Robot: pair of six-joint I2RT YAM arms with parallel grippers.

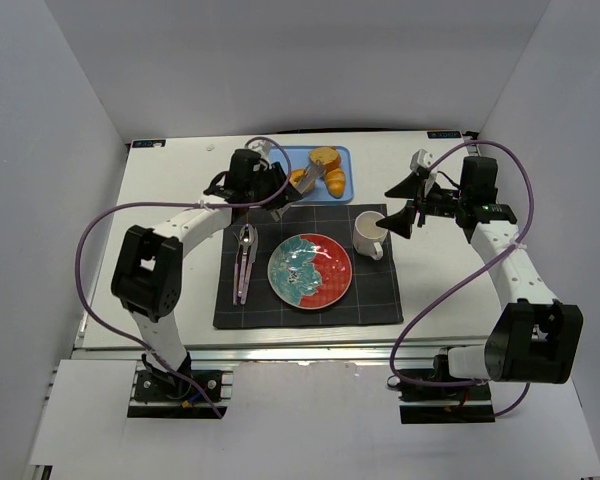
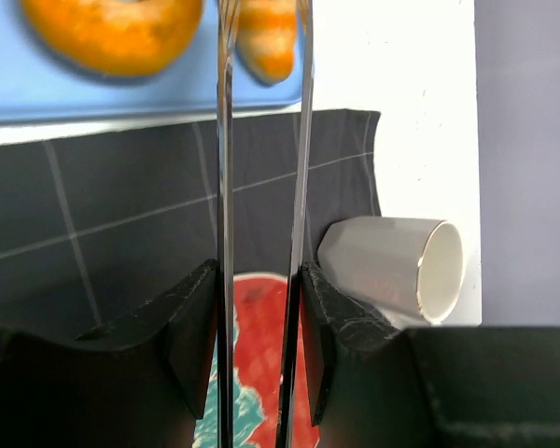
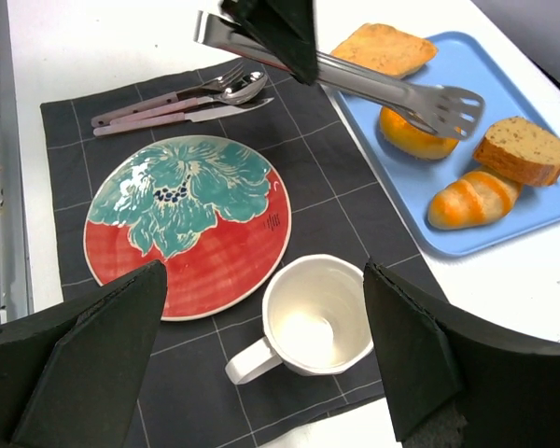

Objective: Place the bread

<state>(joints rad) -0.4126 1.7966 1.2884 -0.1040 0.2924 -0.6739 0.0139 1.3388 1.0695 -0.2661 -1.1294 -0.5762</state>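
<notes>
- Left gripper (image 2: pixel 259 308): partly closed on the tongs (image 3: pixel 383 89), one finger pressing each metal arm. The arms stand slightly apart, with nothing between their tips.
- Right gripper (image 1: pixel 402 205): jaws wide apart and empty, hanging above the mug (image 3: pixel 313 327) near the right edge of the placemat (image 3: pixel 75 159).
- The bread (image 3: pixel 471 198): the ridged golden roll lies towards the near right corner of the blue tray (image 3: pixel 513 93). The tray sits at the far edge of the table (image 1: pixel 180 170), just beyond the placemat.
- Neighbours on the tray: a round orange piece (image 3: pixel 406 135) under the tong tips, a brown slice (image 3: pixel 527 149) just beside the roll, and a toast-like piece (image 3: pixel 383 47) at the far end.
- Tong tips: raised over the tray, above the round piece rather than the roll. In the left wrist view the roll shows between the two arms, which suggests the tongs are aimed at it.
- Step in hand (judged): approach and alignment for the pick; the roll is not yet gripped.
- Next move (judged): lower the tips to straddle the roll alone, clear of the slice and the round piece. Then squeeze gently, lift and carry it over the placemat's far edge.
- Probable goal: the bare plate (image 3: pixel 224 261) at the middle of the placemat.
</notes>
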